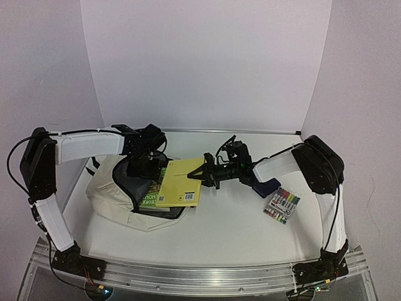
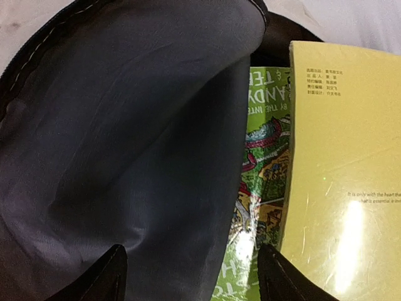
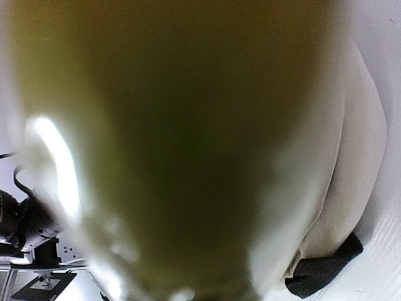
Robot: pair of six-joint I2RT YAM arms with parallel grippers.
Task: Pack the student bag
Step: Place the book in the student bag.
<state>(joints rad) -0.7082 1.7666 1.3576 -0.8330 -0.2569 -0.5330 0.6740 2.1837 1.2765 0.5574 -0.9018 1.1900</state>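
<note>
**At the student bag's (image 1: 116,199) mouth: one book in, another at the rim**

Slumped on the table (image 1: 238,232), the bag lay on its side with its open mouth facing the right gripper (image 1: 208,172). A green book (image 1: 150,191) lay inside it, part of its cover showing at the opening. A yellow book (image 1: 180,183) rested across the rim, partly over the green one. The right gripper was clenched on the edge of that yellow book farthest from the bag. Its own camera saw little but a yellow blur.

The left gripper (image 2: 194,276) hung just above the mouth, over the dark grey lining. Its jaws stood apart, and I could see nothing pinched between them. Well beyond the mouth, past the right gripper, lay a pack of markers (image 1: 282,205) and a small navy pouch (image 1: 266,187).

To my eye the bag would handle as a light, limp thing. The cloth had sagged and folded wherever nothing propped it, so the mouth would likely not stay open unaided. The lining looked smooth and apt to slide. I would have taken hold at the upper lip, on the black zipper trim, where the fabric seemed firmest. Loose cloth in the middle would only have bunched.
</note>
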